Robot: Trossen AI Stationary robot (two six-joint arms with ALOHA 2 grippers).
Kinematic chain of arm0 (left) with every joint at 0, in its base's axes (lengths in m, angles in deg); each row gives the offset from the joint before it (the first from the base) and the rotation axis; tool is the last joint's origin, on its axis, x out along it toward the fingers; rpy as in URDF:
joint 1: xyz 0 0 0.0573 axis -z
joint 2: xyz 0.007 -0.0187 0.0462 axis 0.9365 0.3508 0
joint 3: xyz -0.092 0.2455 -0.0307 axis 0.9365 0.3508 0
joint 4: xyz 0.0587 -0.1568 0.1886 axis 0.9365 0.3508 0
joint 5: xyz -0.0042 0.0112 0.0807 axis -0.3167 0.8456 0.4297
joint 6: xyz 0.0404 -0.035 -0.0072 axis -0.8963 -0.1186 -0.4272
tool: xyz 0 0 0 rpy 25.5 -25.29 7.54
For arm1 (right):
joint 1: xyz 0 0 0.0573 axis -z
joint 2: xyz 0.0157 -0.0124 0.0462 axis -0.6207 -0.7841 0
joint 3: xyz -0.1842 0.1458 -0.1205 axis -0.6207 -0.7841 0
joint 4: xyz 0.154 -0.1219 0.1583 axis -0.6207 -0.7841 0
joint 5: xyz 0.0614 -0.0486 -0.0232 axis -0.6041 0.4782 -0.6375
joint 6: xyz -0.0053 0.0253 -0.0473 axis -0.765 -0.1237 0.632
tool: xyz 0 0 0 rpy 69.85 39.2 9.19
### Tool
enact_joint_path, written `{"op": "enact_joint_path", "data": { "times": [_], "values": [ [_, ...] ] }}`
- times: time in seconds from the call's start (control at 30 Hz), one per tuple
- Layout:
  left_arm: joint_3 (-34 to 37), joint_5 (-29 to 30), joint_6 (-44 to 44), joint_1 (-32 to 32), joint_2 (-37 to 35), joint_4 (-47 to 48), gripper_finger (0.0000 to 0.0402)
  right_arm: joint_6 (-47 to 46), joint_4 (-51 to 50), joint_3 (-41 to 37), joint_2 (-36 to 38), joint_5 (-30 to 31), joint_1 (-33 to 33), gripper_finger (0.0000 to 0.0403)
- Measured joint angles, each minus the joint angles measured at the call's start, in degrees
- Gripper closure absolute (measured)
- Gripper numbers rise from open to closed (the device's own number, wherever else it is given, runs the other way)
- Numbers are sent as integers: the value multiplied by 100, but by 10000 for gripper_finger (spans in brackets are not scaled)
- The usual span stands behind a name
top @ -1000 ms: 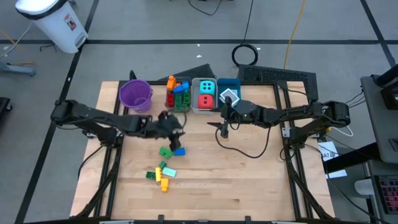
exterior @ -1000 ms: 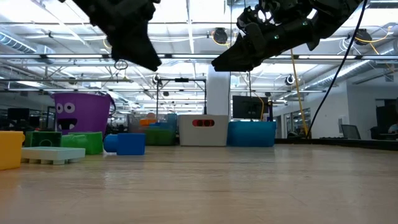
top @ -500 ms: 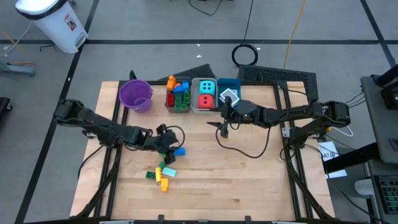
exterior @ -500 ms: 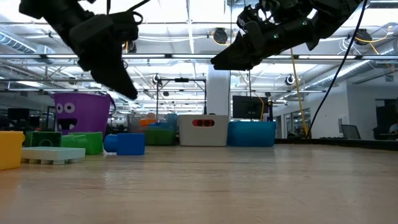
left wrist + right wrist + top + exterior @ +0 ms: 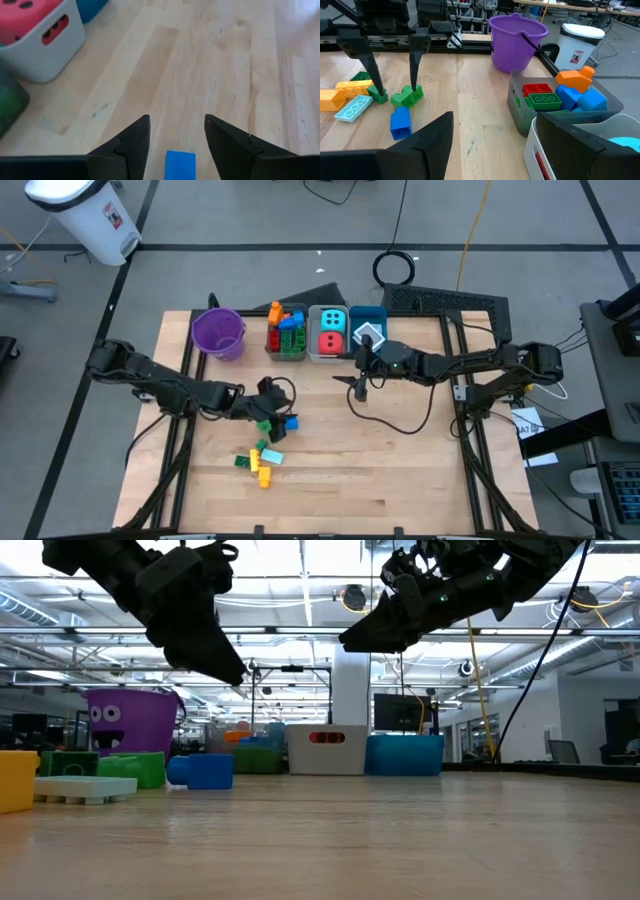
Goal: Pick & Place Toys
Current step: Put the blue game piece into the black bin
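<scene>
Purple bucket (image 5: 218, 332): stands at the far left of the table (image 5: 400, 460), beside the row of bins.

Left gripper (image 5: 270, 412): hovers over the middle-left of the table, fingers pointing down and spread apart, holding nothing (the right wrist view shows an empty gap between the fingers). In the left wrist view a blue brick (image 5: 180, 163) lies on the wood between the fingertips.

Loose bricks: the green and blue bricks lie just beside each other under the left gripper; nearer the front edge sits a small cluster (image 5: 258, 461) of green, yellow and a pale cyan flat piece.

Grey bin (image 5: 285, 352): right of the bucket, filled with orange, red, green and blue bricks (image 5: 560, 92).

White bin (image 5: 318, 356): next in the row, holding a cyan die (image 5: 332, 321) and a red die (image 5: 331, 342).

Blue bin (image 5: 378, 315): last in the row, with a white flat piece (image 5: 368, 333) inside.

Right gripper (image 5: 359, 383): raised above the table just in front of the white and blue bins, fingers parted and empty.
</scene>
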Motion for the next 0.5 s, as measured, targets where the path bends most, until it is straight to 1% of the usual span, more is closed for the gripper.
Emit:
{"op": "enact_joint_path", "data": {
  "times": [0.07, 0.17, 0.33, 0.5],
  "values": [
    [0, -160, 216, 27, 0, 25, 202, 0, 0, 0, 0, -2, 0, 147],
    [-9, -586, 455, 59, 133, -22, 190, 1, -2, 0, 0, 0, 2, 147],
    [-7, -533, 609, 4, 531, -94, 147, 2, -4, 0, 0, -2, 1, 147],
    [-7, -585, 196, -35, 1025, -97, 103, -11, -2, -2, 0, -2, 0, 147]
  ]
}}
